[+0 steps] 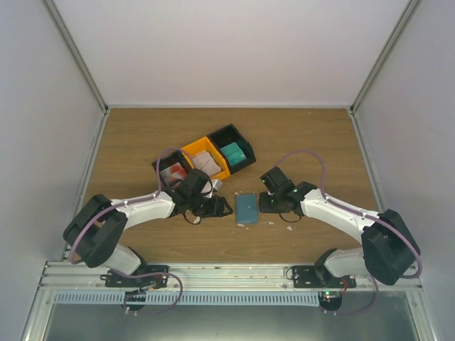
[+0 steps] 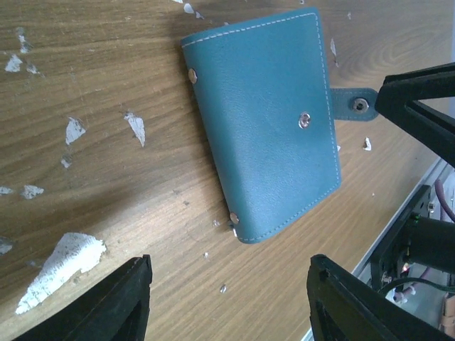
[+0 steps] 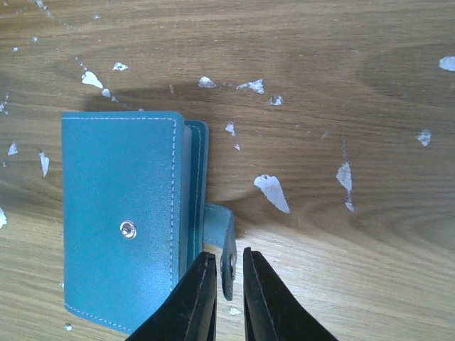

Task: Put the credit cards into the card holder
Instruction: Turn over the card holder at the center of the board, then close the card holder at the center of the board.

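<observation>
Right gripper (image 3: 229, 254) closing on strap (image 3: 217, 217) of card holder (image 3: 117, 213), strap end hidden, left gripper (image 2: 231, 264) released

Brown wood-grain table (image 1: 306, 142) is carrying everything. Flat blue-teal rectangular stitched card holder (image 1: 247, 207) is lying folded flat on it, snap stud facing up and strap tab sticking out unsnapped at one side. Three small plastic bins are sitting in a diagonal row behind and left of the card holder, side by side: nearer black bin (image 1: 158, 167), orange bin (image 1: 190, 150), farther black bin (image 1: 226, 131). Small irregular white scraps (image 2: 60, 259) are lying scattered all around the card holder.
</observation>
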`<state>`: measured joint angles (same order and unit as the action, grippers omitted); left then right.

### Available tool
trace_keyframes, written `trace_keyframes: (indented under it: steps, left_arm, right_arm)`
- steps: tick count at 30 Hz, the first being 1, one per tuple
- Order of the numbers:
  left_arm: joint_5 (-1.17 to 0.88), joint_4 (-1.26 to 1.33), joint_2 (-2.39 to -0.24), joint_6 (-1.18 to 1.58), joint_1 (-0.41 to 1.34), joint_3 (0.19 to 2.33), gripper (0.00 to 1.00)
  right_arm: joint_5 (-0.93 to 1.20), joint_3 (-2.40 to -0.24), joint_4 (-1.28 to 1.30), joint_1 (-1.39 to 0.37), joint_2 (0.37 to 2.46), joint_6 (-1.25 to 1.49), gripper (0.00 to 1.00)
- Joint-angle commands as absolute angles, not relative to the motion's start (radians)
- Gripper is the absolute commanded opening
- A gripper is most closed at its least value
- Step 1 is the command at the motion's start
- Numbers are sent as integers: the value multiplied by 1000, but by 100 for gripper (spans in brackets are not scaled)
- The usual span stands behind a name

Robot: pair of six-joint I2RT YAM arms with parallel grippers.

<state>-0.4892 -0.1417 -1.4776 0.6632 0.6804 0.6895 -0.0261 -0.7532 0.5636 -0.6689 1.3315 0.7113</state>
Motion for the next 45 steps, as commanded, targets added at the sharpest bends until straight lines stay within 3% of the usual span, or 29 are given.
trace_keyframes:
  steps: [1, 5, 11, 22, 29, 45]
  left_arm:
    - [-475, -99, -1509, 654, 689, 723, 61]
    - [-471, -99, -1538, 653, 689, 734, 61]
    - [-480, -107, -1591, 644, 691, 756, 61]
    - [-438, -204, -1715, 561, 694, 903, 61]
    - [-421, -262, -1802, 533, 706, 982, 46]
    - [-466, -225, -1827, 526, 716, 983, 34]
  right_arm:
    - [-4, -756, 524, -660, 1350, 699, 13]
    - [-3, -755, 522, -661, 1371, 696, 12]
    - [25, -751, 511, -661, 1386, 698, 1]
    - [107, -786, 454, -660, 1396, 653, 0]
    - [154, -794, 405, -661, 1419, 635, 0]
    - [148, -862, 421, -685, 1537, 561, 1]
